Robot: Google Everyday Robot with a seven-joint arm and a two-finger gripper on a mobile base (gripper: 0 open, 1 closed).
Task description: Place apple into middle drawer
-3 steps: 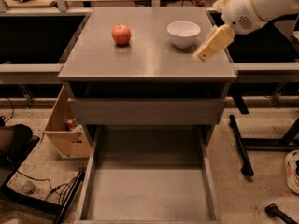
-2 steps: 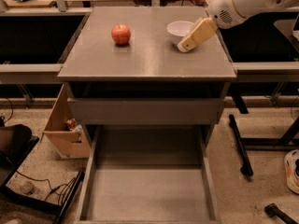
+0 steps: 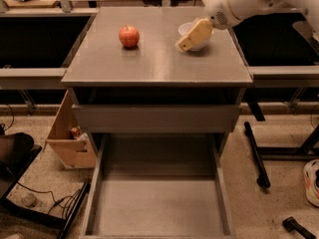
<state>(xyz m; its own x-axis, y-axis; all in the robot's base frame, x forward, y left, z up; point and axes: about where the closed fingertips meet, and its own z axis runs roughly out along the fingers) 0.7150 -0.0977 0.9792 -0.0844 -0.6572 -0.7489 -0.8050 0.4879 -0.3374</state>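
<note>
The apple (image 3: 129, 36) sits on the desk (image 3: 159, 66), well left of the pincer (image 3: 192, 37) — its jaws are apart.

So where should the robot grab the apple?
Probably around its round middle, coming straight down from above: the apple sits stem-up, alone on the cabinet top, with bare surface all round. The gripper hovers by the white bowl, apart from the apple.
</note>
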